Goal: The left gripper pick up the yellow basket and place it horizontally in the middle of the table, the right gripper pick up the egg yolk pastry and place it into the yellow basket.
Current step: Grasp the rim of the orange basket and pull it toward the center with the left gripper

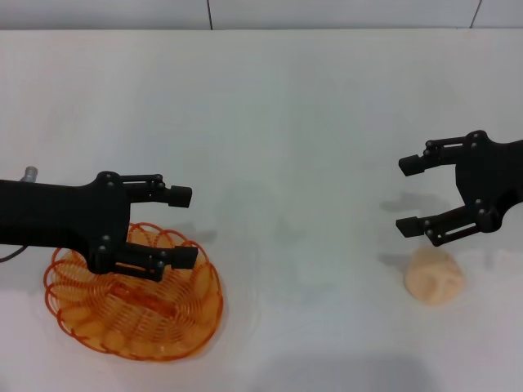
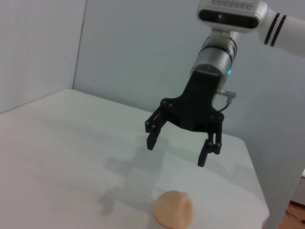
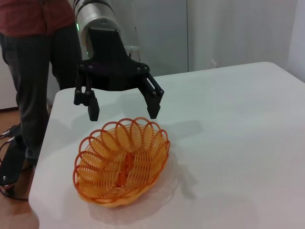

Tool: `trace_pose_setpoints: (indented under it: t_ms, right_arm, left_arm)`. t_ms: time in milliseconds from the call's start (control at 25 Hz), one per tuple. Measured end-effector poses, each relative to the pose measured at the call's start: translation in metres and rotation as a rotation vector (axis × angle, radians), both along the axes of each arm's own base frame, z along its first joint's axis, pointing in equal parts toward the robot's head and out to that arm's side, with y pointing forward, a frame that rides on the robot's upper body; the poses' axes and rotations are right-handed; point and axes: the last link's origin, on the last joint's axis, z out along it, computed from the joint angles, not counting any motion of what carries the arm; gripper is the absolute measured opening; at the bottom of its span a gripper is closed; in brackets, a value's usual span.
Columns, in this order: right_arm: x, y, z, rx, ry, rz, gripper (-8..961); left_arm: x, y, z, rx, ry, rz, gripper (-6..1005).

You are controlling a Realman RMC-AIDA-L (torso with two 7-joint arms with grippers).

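Above yellow basket (image 1: 135, 302), left gripper (image 1: 181, 226) fingers spread, right gripper (image 1: 411, 196) likewise.

Right tool (image 2: 183, 148), fingers spread, above the egg yolk pastry (image 2: 174, 209) on the table (image 2: 62, 143).

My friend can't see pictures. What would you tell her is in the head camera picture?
The robot's left hand hangs open above the yellow basket, which sits on the white table near the robot's left side. On the other side, the right hand is open just above the egg yolk pastry.
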Motion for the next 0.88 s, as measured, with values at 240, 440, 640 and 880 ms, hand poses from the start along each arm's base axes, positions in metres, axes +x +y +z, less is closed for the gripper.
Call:
trace_pose_setpoints:
  t_ms: [240, 440, 640, 880]
  right_arm:
    - [0.0014, -0.0008, 0.0002, 0.0, 0.0, -0.004, 859]
    - [0.0018, -0.0011, 0.0002, -0.001, 0.0, -0.006, 859]
    - [0.0018, -0.0012, 0.0002, -0.001, 0.0, -0.005, 859]
    - [0.0019, -0.0007, 0.001, 0.003, 0.002, -0.007, 859]
  left_arm:
    - [-0.0001, -0.0001, -0.0001, -0.001, 0.0, 0.001, 880]
    - [-0.0001, -0.0002, -0.0002, -0.001, -0.001, 0.002, 880]
    - [-0.0003, -0.0002, 0.0, -0.002, 0.0, 0.002, 880]
    - [-0.0034, 0.004, 0.0071, -0.016, 0.039, 0.043, 879]
